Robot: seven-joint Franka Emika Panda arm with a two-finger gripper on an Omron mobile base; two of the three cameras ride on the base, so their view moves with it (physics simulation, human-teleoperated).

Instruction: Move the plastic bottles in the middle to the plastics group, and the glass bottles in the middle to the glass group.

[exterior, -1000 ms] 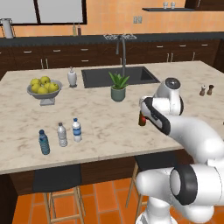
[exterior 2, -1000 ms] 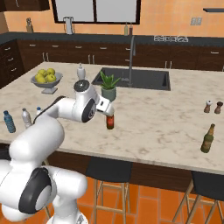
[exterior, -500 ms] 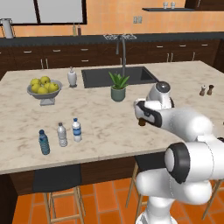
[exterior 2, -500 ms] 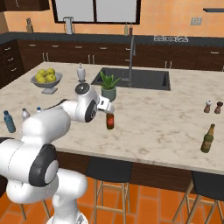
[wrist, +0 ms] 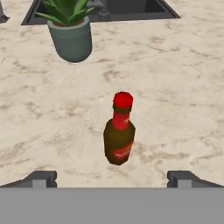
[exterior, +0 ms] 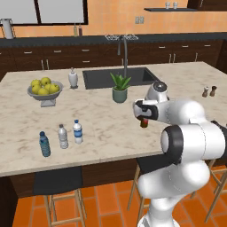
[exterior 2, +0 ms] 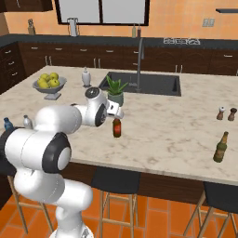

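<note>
On the marble-patterned table (exterior 2: 176,125), near its middle and just in front of the green potted plant (wrist: 70,33), stands the slim red-brown glass bottle with a red top (wrist: 119,129), upright and untouched. The gripper (wrist: 113,178) hangs just short of it with its jaws spread wide and nothing between them, the bottle lined up in the gap ahead. By my judgement the step in hand is the approach to this first glass bottle; the next move calls for a short advance until the fingers flank the body, then a closing on it. The olive-brown glass bottle (exterior 2: 221,147) stands well apart, near the table's front edge, at some risk if knocked. The salt and pepper mills stand beyond it, with bare table between for the carry. The three small plastic water bottles (exterior: 62,137) stand far to the other side, the blue-labelled one (exterior: 78,131) just beside its group.
</note>
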